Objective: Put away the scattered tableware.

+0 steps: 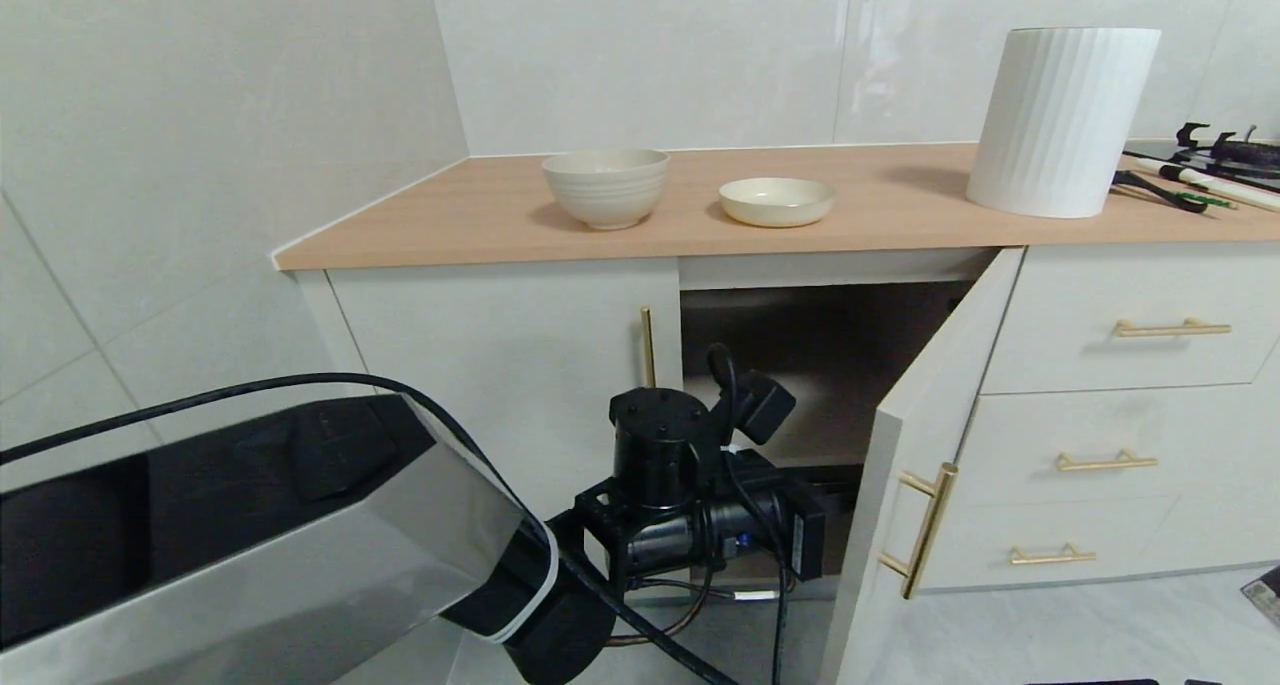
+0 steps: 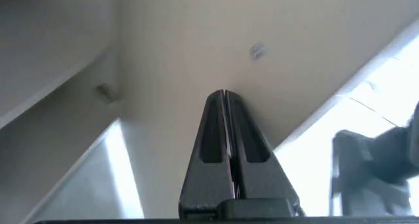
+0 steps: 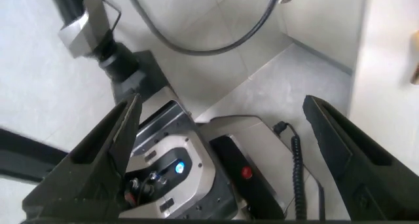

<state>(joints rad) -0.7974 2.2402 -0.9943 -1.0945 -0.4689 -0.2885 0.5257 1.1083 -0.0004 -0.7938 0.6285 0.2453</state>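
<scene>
1. Our left gripper [image 2: 224,96] has its fingers pressed together, with nothing between them.
2. The bowl [image 1: 606,187] stands on the wooden surface [image 1: 450,227].
3. The shallow dish [image 1: 777,201] stands near the bowl, not touching it.
4. Our right gripper [image 3: 222,105] has its fingers wide apart and empty.

Black wedge-shaped fingers [image 2: 213,139], black cables [image 1: 300,376]

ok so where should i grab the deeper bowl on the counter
Probably the rim of the bowl, on its front side nearest the counter edge, coming down from above and pinching the wall. It stands upright with its mouth open, and its round body looks too wide for a side grab. The dish beside it stands apart, leaving room.
</scene>
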